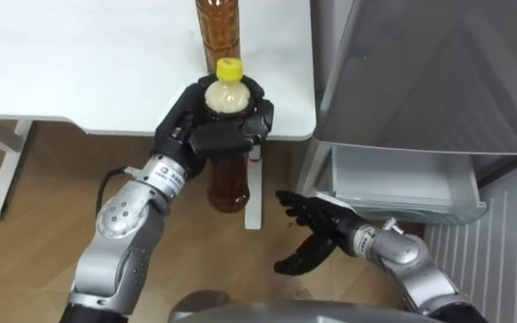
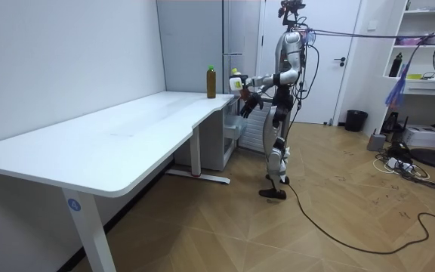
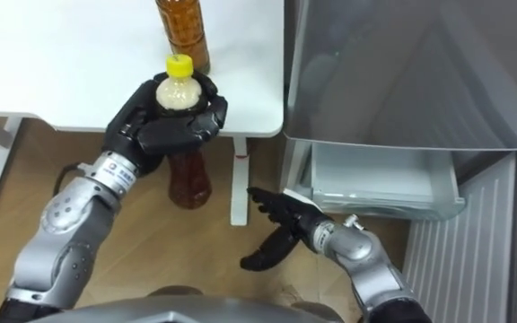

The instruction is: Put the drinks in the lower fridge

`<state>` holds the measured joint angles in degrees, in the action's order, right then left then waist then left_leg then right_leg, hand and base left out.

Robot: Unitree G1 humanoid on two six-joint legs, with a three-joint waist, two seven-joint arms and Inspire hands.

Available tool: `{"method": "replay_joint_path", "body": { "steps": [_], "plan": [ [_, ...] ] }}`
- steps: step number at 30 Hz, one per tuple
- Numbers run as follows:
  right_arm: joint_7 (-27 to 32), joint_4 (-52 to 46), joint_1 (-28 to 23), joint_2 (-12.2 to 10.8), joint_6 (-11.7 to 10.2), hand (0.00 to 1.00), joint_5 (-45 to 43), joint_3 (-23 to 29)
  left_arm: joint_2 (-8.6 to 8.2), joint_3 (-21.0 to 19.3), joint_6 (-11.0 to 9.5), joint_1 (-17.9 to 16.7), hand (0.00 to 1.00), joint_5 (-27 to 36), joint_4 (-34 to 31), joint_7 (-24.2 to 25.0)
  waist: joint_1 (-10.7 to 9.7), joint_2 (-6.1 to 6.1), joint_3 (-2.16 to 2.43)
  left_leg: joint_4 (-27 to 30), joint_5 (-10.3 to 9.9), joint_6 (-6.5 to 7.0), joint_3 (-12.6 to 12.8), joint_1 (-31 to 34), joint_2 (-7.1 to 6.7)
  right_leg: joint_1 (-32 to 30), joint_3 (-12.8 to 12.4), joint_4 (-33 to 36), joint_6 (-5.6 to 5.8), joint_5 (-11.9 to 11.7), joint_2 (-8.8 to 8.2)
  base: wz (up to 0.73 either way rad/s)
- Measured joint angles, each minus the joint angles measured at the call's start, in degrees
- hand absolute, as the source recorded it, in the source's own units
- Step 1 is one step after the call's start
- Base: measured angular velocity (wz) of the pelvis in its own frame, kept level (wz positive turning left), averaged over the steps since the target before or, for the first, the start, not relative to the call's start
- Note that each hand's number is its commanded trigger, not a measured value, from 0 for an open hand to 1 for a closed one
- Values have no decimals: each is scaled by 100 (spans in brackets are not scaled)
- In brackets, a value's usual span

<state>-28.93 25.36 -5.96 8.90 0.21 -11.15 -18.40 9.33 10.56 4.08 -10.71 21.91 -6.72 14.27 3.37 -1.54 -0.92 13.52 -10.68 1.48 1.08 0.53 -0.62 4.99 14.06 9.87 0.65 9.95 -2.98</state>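
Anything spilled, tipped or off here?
Nothing stands out. The left robot hand holds a yellow-capped bottle upright, the second bottle stands upright on the table, the fridge drawer is open, and no spill shows.

Left arm comes in from lower left, elbow bent, forearm rising toward hand. Left hand (image 1: 206, 133) raised in front of body, fingers and thumb curled round bottle (image 1: 227, 97) just under its neck. Right arm enters from lower right, forearm pointing left. Right hand (image 1: 317, 231) lower, fingers straight and spread, thumb apart, empty. Room view: robot stands upright, forearms held forward.
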Motion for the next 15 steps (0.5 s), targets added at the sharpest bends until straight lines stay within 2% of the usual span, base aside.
{"method": "replay_joint_path", "body": {
  "steps": [3,6,15],
  "plan": [
    [-206,-242,4,3,17,0,159,-68,27,141,-1,2,100,-2,7,8,-33,25,-10,15,-3,4,-45,-2,-7,0,5,1,0,0,-4,0],
    [-412,-330,53,7,90,0,707,-112,34,275,0,2,100,7,26,41,-8,36,-17,13,-3,5,-25,-7,-8,-1,-1,3,-1,-1,-5,0],
    [-1109,-388,183,-53,255,0,1826,-204,-11,509,3,4,100,4,53,446,-82,117,-44,-10,-3,7,7,-1,7,-78,-48,96,2,1,-11,-1]
  ]
}}
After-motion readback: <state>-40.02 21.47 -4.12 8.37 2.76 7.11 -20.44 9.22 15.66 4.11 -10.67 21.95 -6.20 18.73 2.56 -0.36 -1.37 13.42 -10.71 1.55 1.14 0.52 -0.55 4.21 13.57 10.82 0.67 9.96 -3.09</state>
